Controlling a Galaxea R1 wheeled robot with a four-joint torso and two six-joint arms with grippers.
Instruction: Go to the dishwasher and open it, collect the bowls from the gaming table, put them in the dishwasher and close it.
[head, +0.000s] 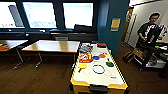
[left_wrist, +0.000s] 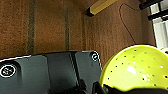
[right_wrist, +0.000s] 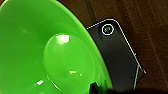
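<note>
left gripper (left_wrist: 100, 88) is clamped on the yellow bowl (left_wrist: 135, 67) rim above the wood floor (left_wrist: 50, 25); right gripper (right_wrist: 93, 88) pinches the green bowl (right_wrist: 45, 50) rim.

Gaming table and its clutter

The gaming table (head: 98, 76), white-topped with yellow edge trim, stands on a dark wood floor (head: 37, 77). A thin blue ring (head: 98, 69) lies near the middle; a flat yellow paddle (head: 82, 66) lies by the left edge, a green disc (head: 109, 64) by the right edge, and a colourful box (head: 85, 57) sits further back beside blue and orange discs.
</note>
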